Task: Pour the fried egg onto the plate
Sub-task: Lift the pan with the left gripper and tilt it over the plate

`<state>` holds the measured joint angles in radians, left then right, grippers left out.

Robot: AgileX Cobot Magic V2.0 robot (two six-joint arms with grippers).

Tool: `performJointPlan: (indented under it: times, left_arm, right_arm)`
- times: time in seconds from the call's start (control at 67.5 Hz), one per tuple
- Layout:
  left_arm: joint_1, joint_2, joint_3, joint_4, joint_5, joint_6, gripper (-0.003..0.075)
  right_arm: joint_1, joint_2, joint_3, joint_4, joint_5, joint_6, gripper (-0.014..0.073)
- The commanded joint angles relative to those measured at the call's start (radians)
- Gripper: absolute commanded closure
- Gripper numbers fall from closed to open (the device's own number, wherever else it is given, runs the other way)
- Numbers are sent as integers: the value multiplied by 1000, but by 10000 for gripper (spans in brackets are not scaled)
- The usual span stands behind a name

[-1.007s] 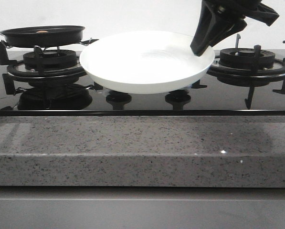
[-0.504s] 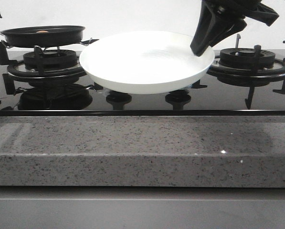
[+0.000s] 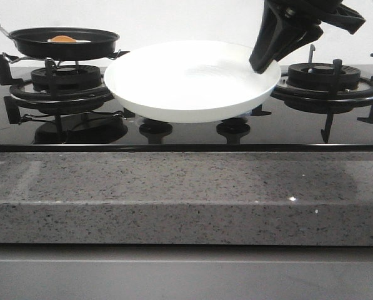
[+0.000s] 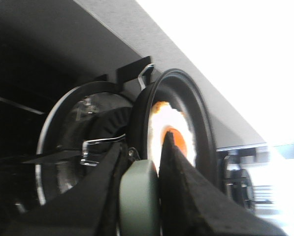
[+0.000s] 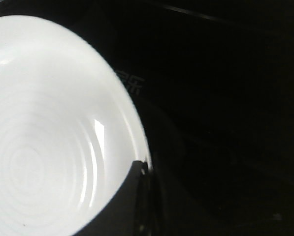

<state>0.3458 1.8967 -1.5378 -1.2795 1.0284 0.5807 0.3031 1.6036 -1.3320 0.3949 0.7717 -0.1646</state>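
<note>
The fried egg (image 3: 62,39), white with an orange yolk, lies in a round black frying pan (image 3: 64,44) held just above the left burner. In the left wrist view my left gripper (image 4: 143,147) is shut on the pan's grey-green handle (image 4: 139,196), with the egg (image 4: 171,135) beyond the fingertips. The white plate (image 3: 192,81) hangs above the middle of the hob, right of the pan. My right gripper (image 3: 264,62) is shut on its right rim. The plate (image 5: 48,137) is empty in the right wrist view, where my right gripper (image 5: 143,169) pinches its edge.
The black glass hob has a left burner with grates (image 3: 58,84) under the pan and a right burner (image 3: 327,78) beside the right arm. Two knobs (image 3: 155,129) sit below the plate. A speckled grey stone counter edge (image 3: 186,194) runs across the front.
The pan has risen a little, shifted right toward the plate and tipped, so more of the egg shows. The plate and right gripper have not moved.
</note>
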Motion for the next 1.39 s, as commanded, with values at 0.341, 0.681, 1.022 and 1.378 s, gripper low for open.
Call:
performJointPlan:
  times: [0.341, 0.681, 1.022, 1.378]
  left_arm:
    - [71, -158, -29, -62, 67, 65, 740]
    - [30, -328, -29, -75, 84, 123, 740]
    - [-193, -437, -28, 24, 31, 148, 740]
    - [-482, -470, -28, 252, -130, 177, 740]
  right_arm:
    - [-5, -50, -25, 28, -42, -1, 662]
    - [-5, -50, -25, 28, -42, -1, 662]
    - [-5, -50, -25, 28, -42, -1, 662]
    - [-5, -50, -25, 28, -42, -1, 662]
